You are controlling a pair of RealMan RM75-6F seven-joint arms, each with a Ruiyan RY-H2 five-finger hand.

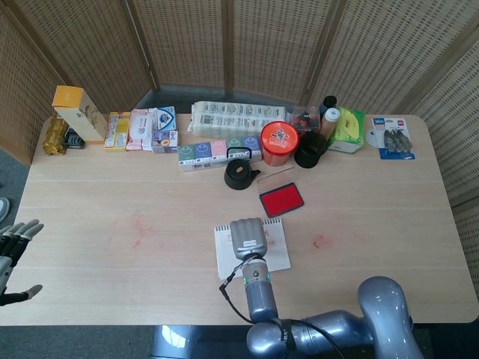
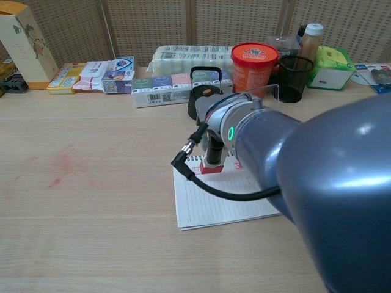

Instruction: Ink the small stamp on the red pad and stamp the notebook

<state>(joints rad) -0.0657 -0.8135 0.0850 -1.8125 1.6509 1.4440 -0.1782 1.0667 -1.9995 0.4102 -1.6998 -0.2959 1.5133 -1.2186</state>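
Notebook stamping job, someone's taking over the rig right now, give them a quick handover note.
Right hand: over the notebook, holding the small stamp just above the page, near its top edge.
Left hand: open, idle at the table's left edge.
Red pad: lid open, beyond the notebook.
Done: the page has red prints; some are hidden behind the arm.
Left: press the stamp, check the print, set the stamp down.
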